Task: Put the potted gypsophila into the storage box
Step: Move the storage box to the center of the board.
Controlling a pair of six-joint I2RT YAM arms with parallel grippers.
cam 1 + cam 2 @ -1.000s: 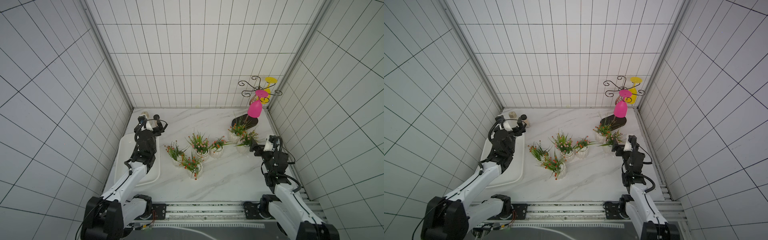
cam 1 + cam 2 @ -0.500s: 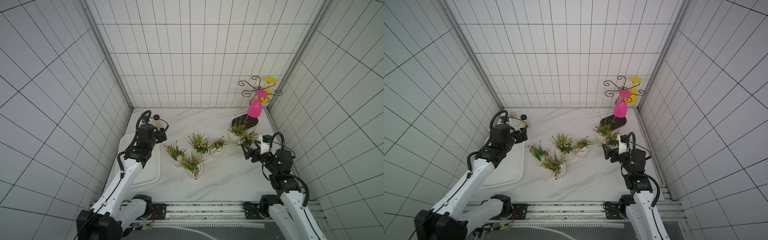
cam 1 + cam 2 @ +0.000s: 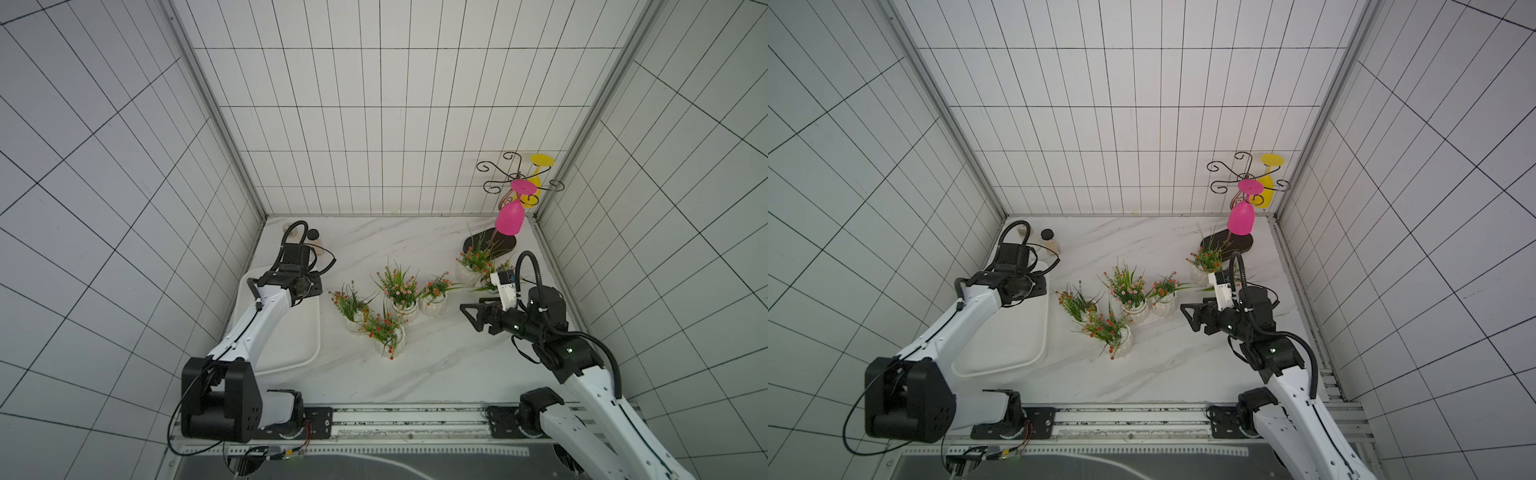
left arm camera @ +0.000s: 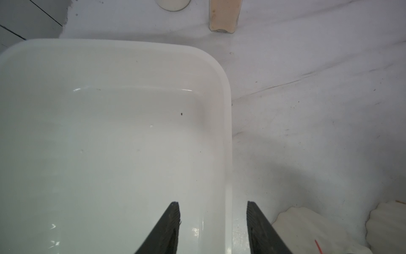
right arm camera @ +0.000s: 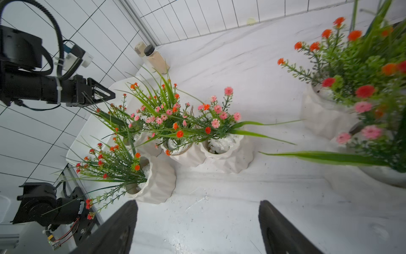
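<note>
- Pots of gypsophila [image 3: 390, 309] crowd mid-table, outside the storage box [image 3: 303, 340]
- left gripper [image 4: 213, 204] spread above box rim, empty
- right gripper [image 5: 197, 203] spread, empty, beside two further pots [image 3: 467, 270]
- bottle [image 3: 1051, 243] stands behind box

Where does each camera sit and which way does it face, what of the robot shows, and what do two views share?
Top views: high over the robot's base, looking down on the table, potted gypsophila and storage box; left arm and right arm show.
Left wrist: on the left arm, looking down past the left claw at a storage box corner.
Right wrist: on the right arm, looking across the table past the right claw at the potted gypsophila; left arm shows.
Shared: both wrist views catch the tan bottle.
</note>
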